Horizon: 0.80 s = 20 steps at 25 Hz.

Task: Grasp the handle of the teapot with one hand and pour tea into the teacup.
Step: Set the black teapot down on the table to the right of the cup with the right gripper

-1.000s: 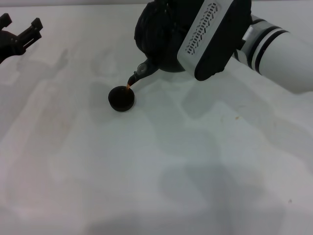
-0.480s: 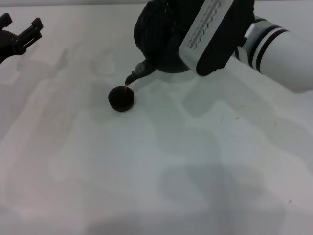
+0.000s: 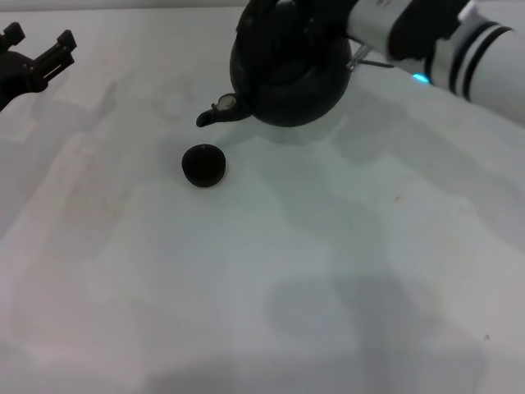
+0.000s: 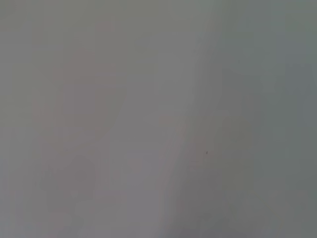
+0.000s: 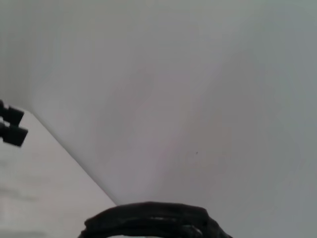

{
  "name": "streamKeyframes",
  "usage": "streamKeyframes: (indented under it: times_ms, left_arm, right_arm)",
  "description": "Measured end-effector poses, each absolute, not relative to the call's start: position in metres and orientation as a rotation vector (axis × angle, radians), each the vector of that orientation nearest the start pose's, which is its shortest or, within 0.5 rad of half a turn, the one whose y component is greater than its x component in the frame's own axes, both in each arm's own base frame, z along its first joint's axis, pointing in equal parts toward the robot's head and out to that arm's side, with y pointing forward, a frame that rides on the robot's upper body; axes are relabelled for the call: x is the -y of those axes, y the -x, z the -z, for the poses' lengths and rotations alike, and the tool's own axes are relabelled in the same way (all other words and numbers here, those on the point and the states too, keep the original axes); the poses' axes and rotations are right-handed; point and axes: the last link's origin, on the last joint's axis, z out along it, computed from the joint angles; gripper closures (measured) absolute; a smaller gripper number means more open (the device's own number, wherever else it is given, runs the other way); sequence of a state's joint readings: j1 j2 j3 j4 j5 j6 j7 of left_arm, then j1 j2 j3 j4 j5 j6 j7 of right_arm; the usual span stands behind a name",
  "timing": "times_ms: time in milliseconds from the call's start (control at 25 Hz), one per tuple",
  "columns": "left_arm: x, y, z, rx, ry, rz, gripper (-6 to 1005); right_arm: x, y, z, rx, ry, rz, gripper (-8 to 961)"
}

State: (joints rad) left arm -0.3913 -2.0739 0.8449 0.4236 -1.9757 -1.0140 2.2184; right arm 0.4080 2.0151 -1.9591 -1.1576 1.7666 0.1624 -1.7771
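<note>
Head view: right end effector (image 3: 308, 20) grips the teapot (image 3: 287, 78) by its handle (image 3: 283, 12) at upper centre, spout above the teacup (image 3: 203, 164); left end effector (image 3: 37, 53) hangs open at upper left.

The black ribbed handle (image 5: 151, 220) is arching over the white desk (image 5: 44, 188), with the left hand (image 5: 11, 125) showing far off.

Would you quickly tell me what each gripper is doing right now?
Left gripper: open, empty, parked at the table's far left.
Right gripper: holds the teapot up by its handle; shut on it.
</note>
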Motion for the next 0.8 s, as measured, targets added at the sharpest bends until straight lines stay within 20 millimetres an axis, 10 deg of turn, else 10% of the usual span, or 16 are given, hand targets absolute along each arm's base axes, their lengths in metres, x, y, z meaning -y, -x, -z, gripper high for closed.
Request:
streamKeyframes:
  times_ms: [800]
  left_arm:
    - [-0.361, 0.339, -0.024, 0.717, 1.884, 0.67, 107]
  right_arm:
    - [-0.365, -0.231, 0.009, -0.315, 2.303, -0.436, 841]
